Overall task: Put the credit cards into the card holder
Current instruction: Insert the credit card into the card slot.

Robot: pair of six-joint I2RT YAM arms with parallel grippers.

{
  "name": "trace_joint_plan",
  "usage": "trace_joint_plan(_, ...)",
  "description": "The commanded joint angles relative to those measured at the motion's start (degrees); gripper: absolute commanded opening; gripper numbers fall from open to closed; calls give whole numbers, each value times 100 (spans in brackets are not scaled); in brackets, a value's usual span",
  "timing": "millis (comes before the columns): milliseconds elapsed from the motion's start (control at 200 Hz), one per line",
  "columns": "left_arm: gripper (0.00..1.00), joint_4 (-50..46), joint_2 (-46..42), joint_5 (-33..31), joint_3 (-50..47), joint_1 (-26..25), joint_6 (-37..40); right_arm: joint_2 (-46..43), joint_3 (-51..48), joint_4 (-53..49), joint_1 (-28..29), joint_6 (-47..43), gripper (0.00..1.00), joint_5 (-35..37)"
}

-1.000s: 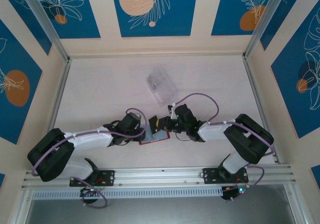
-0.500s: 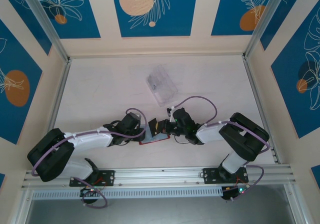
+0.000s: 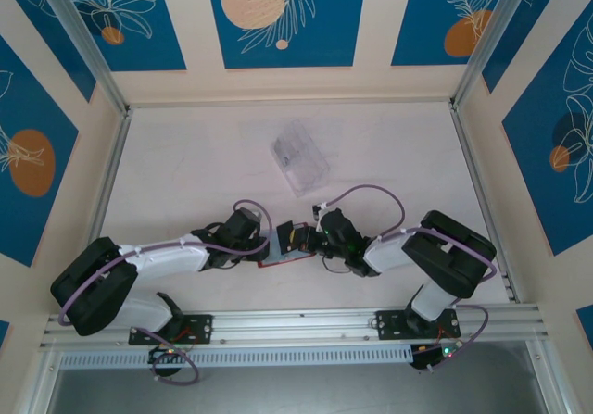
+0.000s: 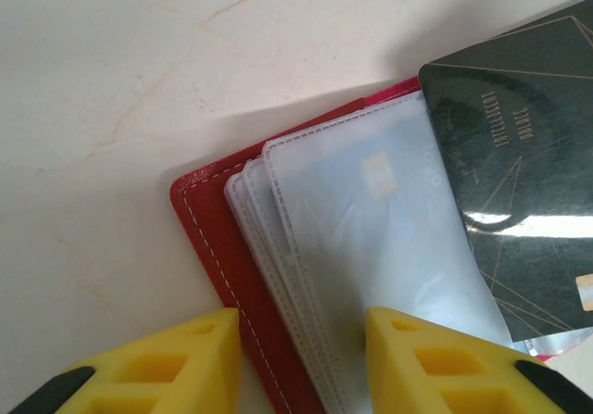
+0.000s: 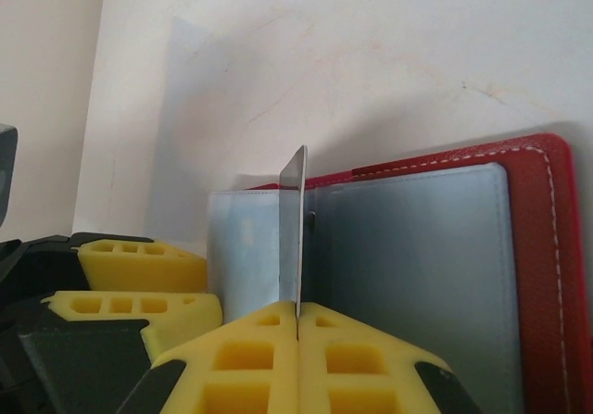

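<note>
White tabletop (image 3: pixel 185 173) carries the small square red leather-like card holder (image 4: pixel 208 238), which lies open near the front edge between the two grippers. Stitched clear plastic sleeves (image 4: pixel 371 247) are fanned over its inner face. One thin black credit card (image 4: pixel 519 155) with gold line art sits over the sleeves. Its gold lettering appears to begin "INTELLIGENT"; the second word is illegible. Right gripper (image 5: pixel 296 319): fingers pressed together, pinching this card on edge, upright above the sleeves. Left gripper (image 4: pixel 301 363): fingers partly spread, holder edge between them; clamping cannot be confirmed. A clear plastic slotted rack (image 3: pixel 299 156) stands well apart, farther back.
</note>
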Motion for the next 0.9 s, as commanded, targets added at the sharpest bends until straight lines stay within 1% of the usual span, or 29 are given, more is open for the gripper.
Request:
trace_joint_plan(0, 37, -617, 163, 166, -139, 14, 148, 123, -157, 6, 147, 140, 0, 482)
trace_joint_plan(315, 37, -589, 189, 208, -149, 19, 159, -77, -446, -145, 418, 475, 0, 1261)
trace_joint_plan(460, 37, -571, 216, 228, -140, 20, 165, -61, -461, -212, 556, 570, 0, 1441)
trace_joint_plan(890, 37, -574, 182, 219, -170, 20, 150, 149, -413, -177, 783, 654, 0, 1445)
